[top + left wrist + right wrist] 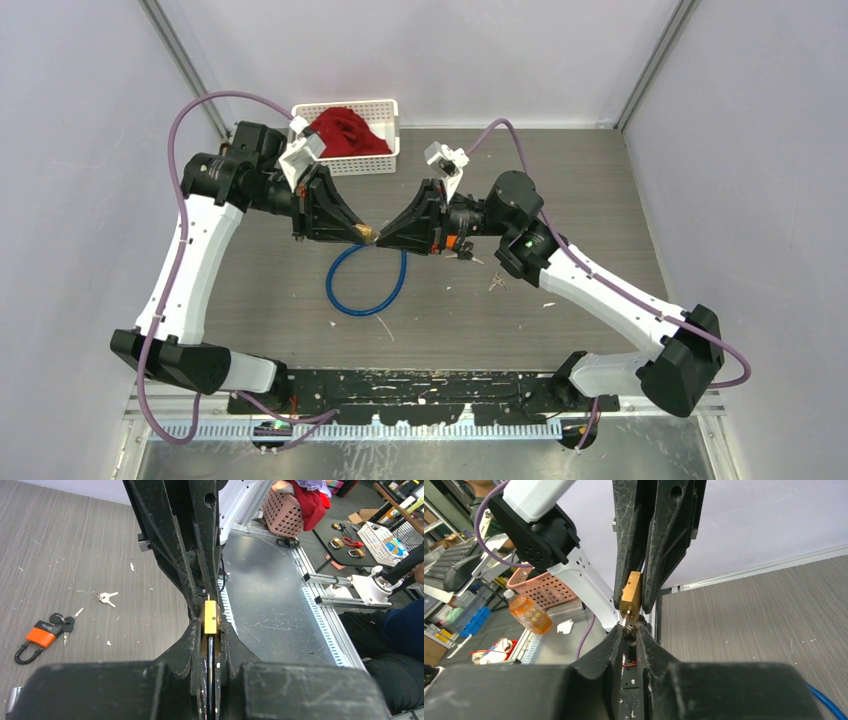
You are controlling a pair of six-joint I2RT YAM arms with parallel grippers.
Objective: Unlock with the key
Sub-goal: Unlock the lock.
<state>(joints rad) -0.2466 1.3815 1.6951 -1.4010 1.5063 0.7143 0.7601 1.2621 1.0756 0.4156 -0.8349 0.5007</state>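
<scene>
At the back of the table, left of the middle, a white basket (385, 108) with a red cloth (345, 132) is seen, well apart from the work. In front of it, the left gripper (358, 232) is raised above the table, and its fingers are pressed on the flat sides of a small brass padlock (210, 617), which is held in the air at the middle of the table. Under this place a blue cable (398, 296) lies in a loop.

From the right side the right gripper (385, 240) meets the padlock, tip to tip. Its fingers are closing on a thin metal piece, taken to be the key (626, 624). Only a small bright tip is shown, so it cannot be said how deep it sits in the keyhole.

Further right, loose keys (497, 282) lie on the table (an orange padlock (40, 634) with its own keys also lies there, shown by the left wrist camera).

The step in hand is judged to be the insertion or the turning of the key. The risk is in the alignment: if the key is turned while tilted or only partly entered, it may slip in the fingers or bend. The padlock may also be twisted out of the left grip, because it is pinched only on its smooth sides, and then it would fall onto the cable below.
</scene>
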